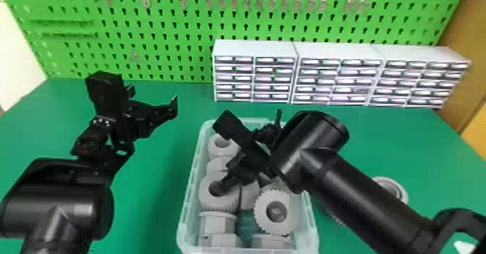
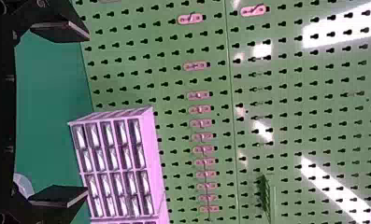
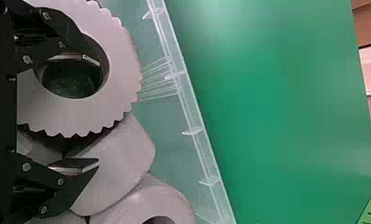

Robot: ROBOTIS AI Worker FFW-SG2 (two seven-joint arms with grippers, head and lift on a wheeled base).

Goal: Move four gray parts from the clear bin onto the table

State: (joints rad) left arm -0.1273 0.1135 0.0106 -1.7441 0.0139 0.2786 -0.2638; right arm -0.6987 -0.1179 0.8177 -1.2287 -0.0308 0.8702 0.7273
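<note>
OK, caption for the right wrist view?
Right gripper, open, one finger in the hole of a toothed gray part in the clear bin.

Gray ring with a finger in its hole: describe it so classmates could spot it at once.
On the green table stands a clear bin. Inside, beside its left wall, sits a toothed gray ring. Unlike its neighbours, its hole holds a right end effector finger.

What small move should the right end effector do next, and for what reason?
The right end effector should probably close gently on the toothed gray part: its fingers are apart, one inside the hole and the other outside the toothed rim, so this would likely pinch the wall between them.
</note>
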